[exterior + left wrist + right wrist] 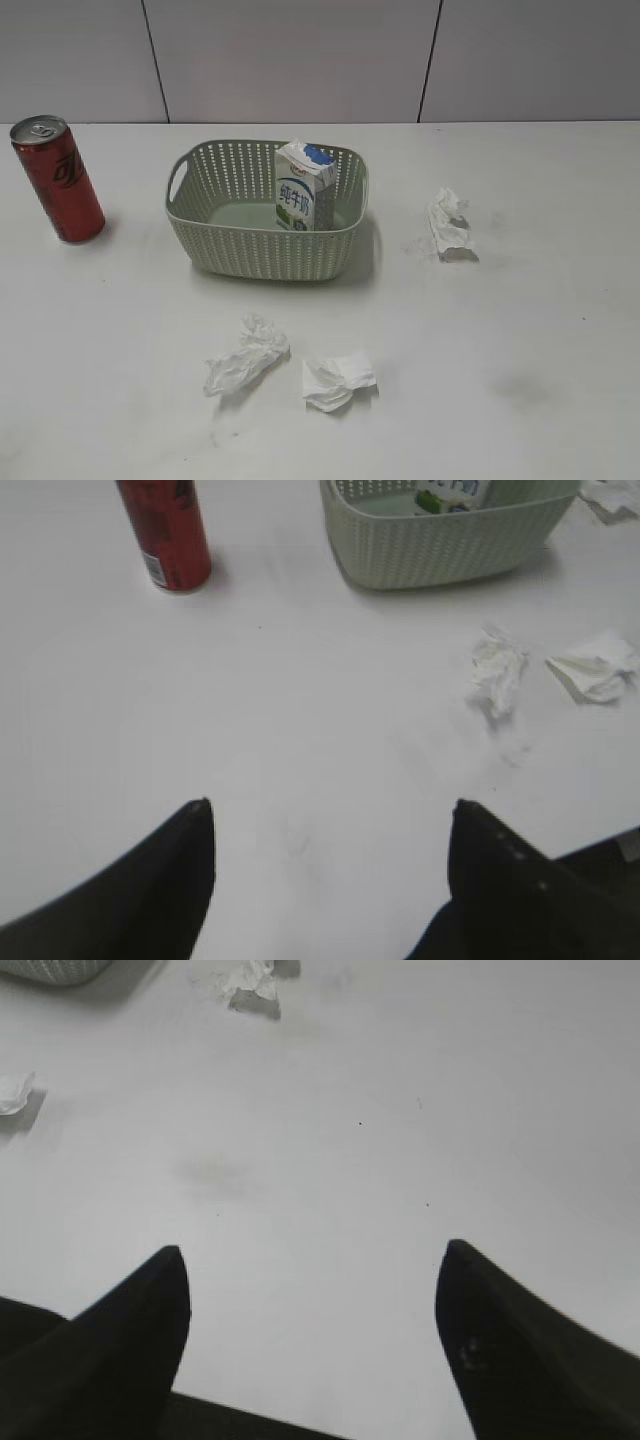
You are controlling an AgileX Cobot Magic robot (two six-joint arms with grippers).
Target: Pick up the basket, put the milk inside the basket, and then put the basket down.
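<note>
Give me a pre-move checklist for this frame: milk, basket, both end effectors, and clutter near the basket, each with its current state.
1. Milk inside the basket: ok, standing upright against the right side.
2. Basket resting on the table: ok, it appears set down, with nothing holding it.
3. Left end effector free: ok, open, empty, over bare table short of the basket.
4. Right end effector free: ok, open, empty, over bare table.
5. Red can clear of the basket: ok, upright to its left with a gap.
6. Tissues clear of the basket: ok, two in front, one to the right, none touching it.
</note>
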